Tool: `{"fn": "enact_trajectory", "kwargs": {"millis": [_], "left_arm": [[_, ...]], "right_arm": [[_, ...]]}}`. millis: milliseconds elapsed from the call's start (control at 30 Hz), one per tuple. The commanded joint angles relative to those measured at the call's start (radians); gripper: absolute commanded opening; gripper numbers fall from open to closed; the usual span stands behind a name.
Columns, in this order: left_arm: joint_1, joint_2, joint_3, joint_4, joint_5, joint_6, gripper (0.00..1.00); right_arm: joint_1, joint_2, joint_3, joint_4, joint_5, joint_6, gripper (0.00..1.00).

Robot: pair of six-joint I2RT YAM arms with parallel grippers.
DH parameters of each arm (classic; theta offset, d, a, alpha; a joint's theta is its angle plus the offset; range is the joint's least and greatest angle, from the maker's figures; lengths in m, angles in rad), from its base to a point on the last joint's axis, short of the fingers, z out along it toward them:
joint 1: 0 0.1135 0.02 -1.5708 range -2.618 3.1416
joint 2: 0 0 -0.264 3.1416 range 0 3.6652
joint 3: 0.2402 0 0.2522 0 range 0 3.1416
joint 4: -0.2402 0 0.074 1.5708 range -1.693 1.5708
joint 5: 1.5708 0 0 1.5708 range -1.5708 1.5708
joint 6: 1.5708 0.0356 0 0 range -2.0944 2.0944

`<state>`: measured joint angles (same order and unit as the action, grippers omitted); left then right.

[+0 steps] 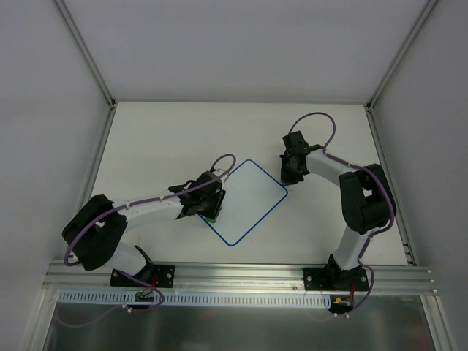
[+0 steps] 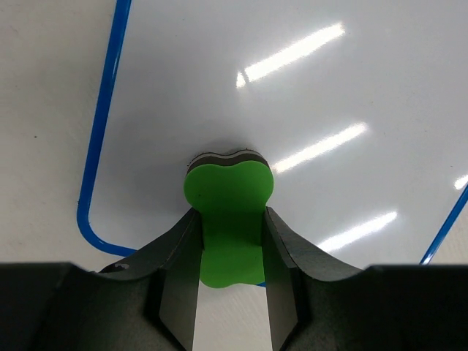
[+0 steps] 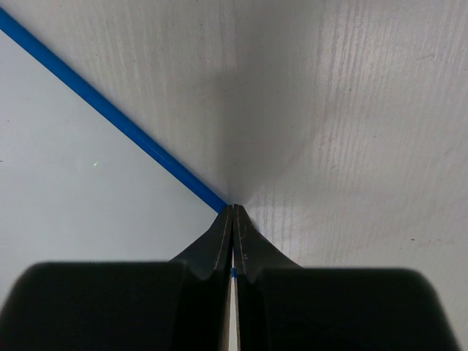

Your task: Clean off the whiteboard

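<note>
Left gripper: clenches the green eraser by its narrow waist, jaws partly spread around it, dark felt side turned down onto the whiteboard. Seems to hold it that way so as to wipe flat, with the lobed end poking out ahead of the fingertips. Works near one corner of the board: white surface beneath and ahead of the fingers, rounded blue corner just off to their left.

Right gripper: sits clenched on nothing, tips together right at the board's blue rim, board to their left, bare table to their right. Probably pins the edge against sliding under the wipe. Cannot tell whether those tips press the rim or merely hover.

Shows no scribble in any view. Hides part of the board under the left wrist from overhead, and loses more to glare streaks.
</note>
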<state>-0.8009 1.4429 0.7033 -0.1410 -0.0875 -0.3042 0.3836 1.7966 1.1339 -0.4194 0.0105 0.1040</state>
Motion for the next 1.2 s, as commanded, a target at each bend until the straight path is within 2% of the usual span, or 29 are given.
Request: {"fn": "enact_trajectory", "kwargs": {"millis": [0,167,433,567,667,767,933,1167], "left_arm": [[0.016,-0.018,0.016,-0.016,-0.057,0.022,0.00],[0.012,-0.009,0.018,-0.002,0.009,0.020,0.00],[-0.106,0.069,0.079,-0.005,0.080,0.046,0.00],[-0.119,0.111,0.117,-0.020,0.075,0.065,0.00],[-0.119,0.123,0.113,-0.025,0.011,0.063,0.00],[-0.104,0.117,0.101,-0.026,-0.061,0.048,0.00],[-0.008,0.077,0.064,-0.025,-0.127,-0.006,0.00],[0.081,0.040,0.058,-0.026,-0.152,-0.056,0.00]], "right_arm": [[-0.006,0.003,0.023,-0.009,0.005,-0.003,0.00],[-0.006,-0.005,0.020,-0.009,0.006,-0.007,0.00],[-0.006,0.003,0.020,-0.001,0.000,-0.003,0.00],[-0.006,0.003,0.023,-0.002,0.002,-0.003,0.00],[-0.006,0.001,0.023,-0.002,0.000,-0.004,0.00],[-0.006,0.003,0.020,-0.002,0.000,-0.004,0.00],[-0.006,0.006,0.020,-0.001,0.000,-0.004,0.00],[-0.006,0.007,0.018,-0.001,0.003,-0.007,0.00]]}}
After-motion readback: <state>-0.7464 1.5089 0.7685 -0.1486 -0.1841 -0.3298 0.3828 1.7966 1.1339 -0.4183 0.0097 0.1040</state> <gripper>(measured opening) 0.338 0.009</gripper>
